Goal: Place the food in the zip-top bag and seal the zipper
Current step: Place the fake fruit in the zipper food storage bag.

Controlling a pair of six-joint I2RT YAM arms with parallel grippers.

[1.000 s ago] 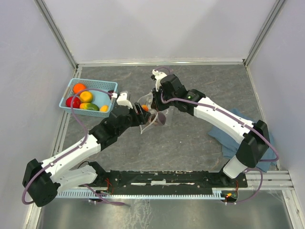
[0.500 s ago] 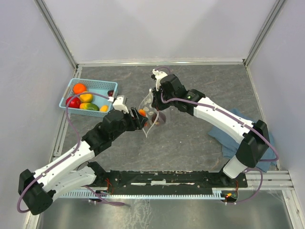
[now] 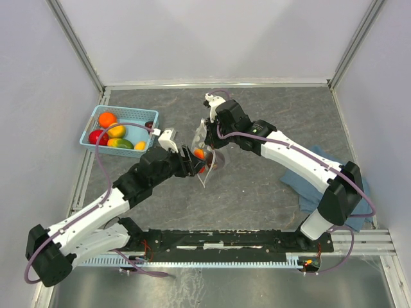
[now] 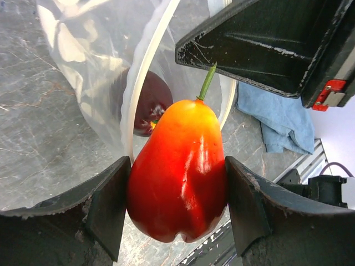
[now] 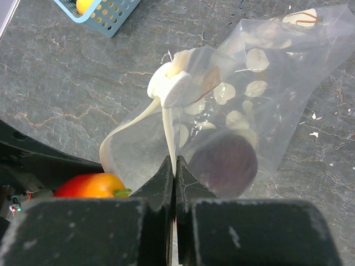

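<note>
Left pincer (image 4: 176, 213) clamped on red-orange pepper (image 4: 180, 149), zip-top bag (image 5: 277, 66) mouth just ahead of it. Right pincer (image 5: 175, 166) pinched tight on zipper (image 5: 166, 133); purple fruit (image 5: 224, 163) inside bag, just beyond its tips.

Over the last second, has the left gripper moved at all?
Yes. Judged against the blue basket, the left gripper, shut on the pepper, has shifted slightly right, away from the basket and toward the zip-top bag.

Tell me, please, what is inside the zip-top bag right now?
One dark purple fruit lies low in the zip-top bag, visible through the plastic. The red-orange pepper is only at its mouth. White spots and folds cover some of the inside.
</note>
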